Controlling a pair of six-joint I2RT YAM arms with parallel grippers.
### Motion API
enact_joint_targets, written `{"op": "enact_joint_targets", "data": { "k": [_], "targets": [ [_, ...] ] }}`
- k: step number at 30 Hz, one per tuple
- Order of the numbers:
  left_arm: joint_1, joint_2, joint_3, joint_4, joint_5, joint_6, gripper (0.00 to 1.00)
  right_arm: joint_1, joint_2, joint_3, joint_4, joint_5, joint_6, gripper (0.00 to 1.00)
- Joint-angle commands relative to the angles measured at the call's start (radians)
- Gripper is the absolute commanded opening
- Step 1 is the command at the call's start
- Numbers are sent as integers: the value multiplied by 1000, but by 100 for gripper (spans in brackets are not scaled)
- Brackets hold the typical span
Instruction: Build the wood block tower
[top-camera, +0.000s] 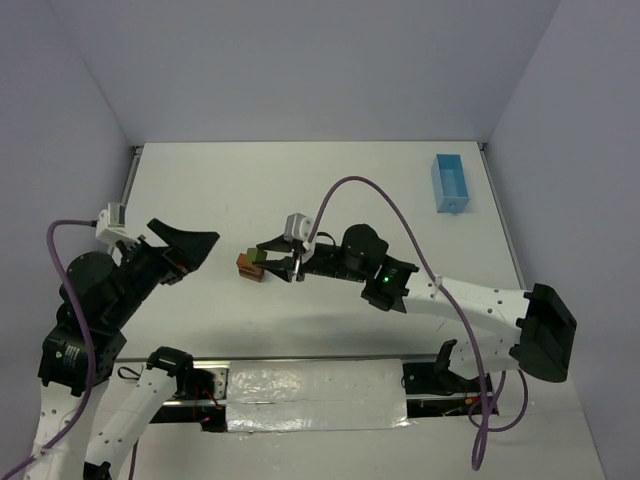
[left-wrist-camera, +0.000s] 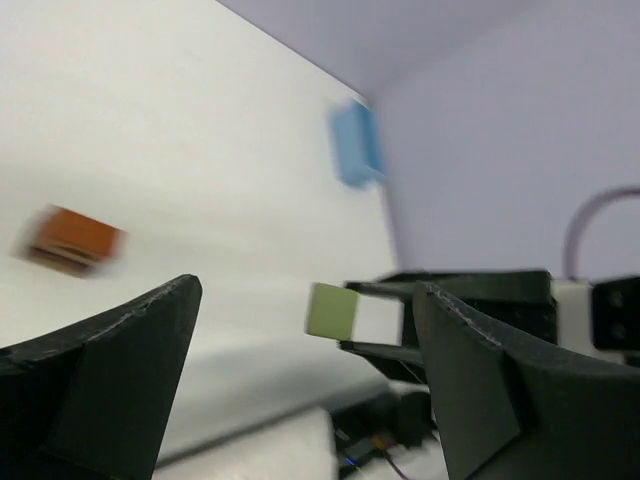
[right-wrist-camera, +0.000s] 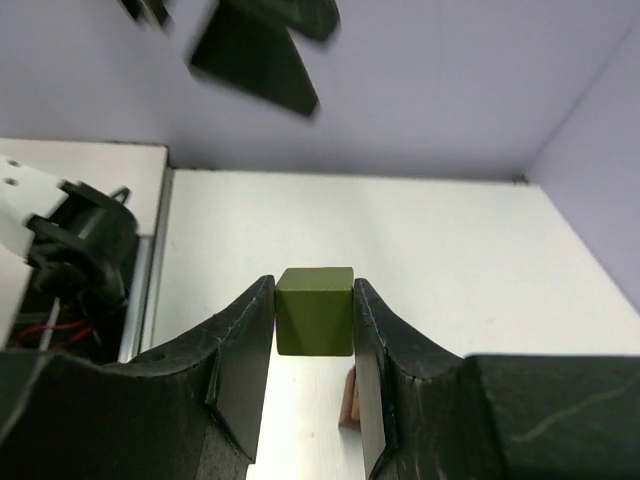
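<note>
My right gripper (right-wrist-camera: 313, 300) is shut on a green wood block (right-wrist-camera: 315, 312), held just above the table. In the top view that gripper (top-camera: 268, 251) hovers right beside the tower (top-camera: 249, 266), a small brown and orange stack near the table's middle. A reddish wooden piece (right-wrist-camera: 348, 398) shows low behind the right finger. My left gripper (top-camera: 200, 252) stands wide open with nothing in it, a little to the left of the stack. Its wrist view is blurred and shows the orange-brown block (left-wrist-camera: 74, 241), the green block (left-wrist-camera: 332, 310) and the open gripper (left-wrist-camera: 308, 292).
A light-blue rectangular tray (top-camera: 450, 183) lies at the back right of the white table (top-camera: 330, 190); it also shows as the blue tray (left-wrist-camera: 355, 143). Walls close the table at the back and sides. The right arm's cable (top-camera: 400, 215) arcs over it.
</note>
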Motion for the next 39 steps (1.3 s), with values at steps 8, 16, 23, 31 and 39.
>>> {"op": "enact_joint_targets", "data": {
  "k": [8,16,23,31,39],
  "targets": [
    [-2,-80,31,-136,-745,399,99,-36,251,105,-32,60,86,12],
    [-2,-164,-146,-65,-735,422,100,-89,399,99,122,22,121,13],
    [-2,-163,-175,-36,-683,445,100,-120,508,135,195,-27,123,15],
    [-2,-138,-184,-18,-636,463,99,-157,597,181,235,-59,146,16],
    [-2,-129,-189,-5,-613,474,100,-177,645,191,254,-95,172,18]
  ]
}}
